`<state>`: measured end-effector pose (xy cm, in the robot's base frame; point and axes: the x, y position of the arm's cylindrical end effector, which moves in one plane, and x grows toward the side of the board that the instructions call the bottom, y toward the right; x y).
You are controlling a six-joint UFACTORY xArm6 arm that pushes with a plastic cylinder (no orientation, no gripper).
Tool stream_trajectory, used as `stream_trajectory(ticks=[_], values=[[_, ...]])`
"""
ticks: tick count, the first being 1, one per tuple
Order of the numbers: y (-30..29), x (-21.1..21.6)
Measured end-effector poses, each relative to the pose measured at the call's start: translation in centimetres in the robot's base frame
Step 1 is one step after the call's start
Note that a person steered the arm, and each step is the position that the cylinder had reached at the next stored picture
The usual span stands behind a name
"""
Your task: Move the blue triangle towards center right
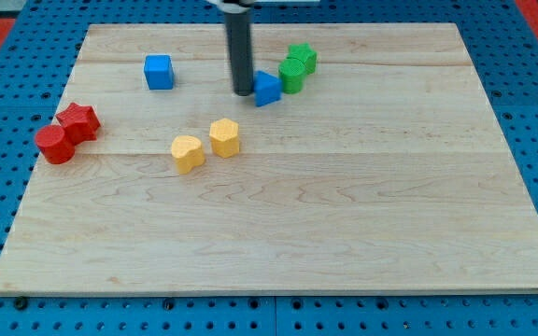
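Touching blue triangle (268, 89) from view's left: my tip (243, 92) | gripper: none shows

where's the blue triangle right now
The blue triangle sits near the view's top, just right of my tip and touching the nearer of two green blocks on its right.

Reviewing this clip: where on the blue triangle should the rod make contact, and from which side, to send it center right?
Push the blue triangle on its left face, where my tip already sits. The green blocks touch its upper right, so angle slightly toward the view's bottom.
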<state>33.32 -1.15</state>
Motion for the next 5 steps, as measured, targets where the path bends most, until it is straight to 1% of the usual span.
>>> stream_trajectory(ticks=[1, 4, 5], values=[[3.6, -0.2], [18.6, 3.0], [10.2, 2.9]])
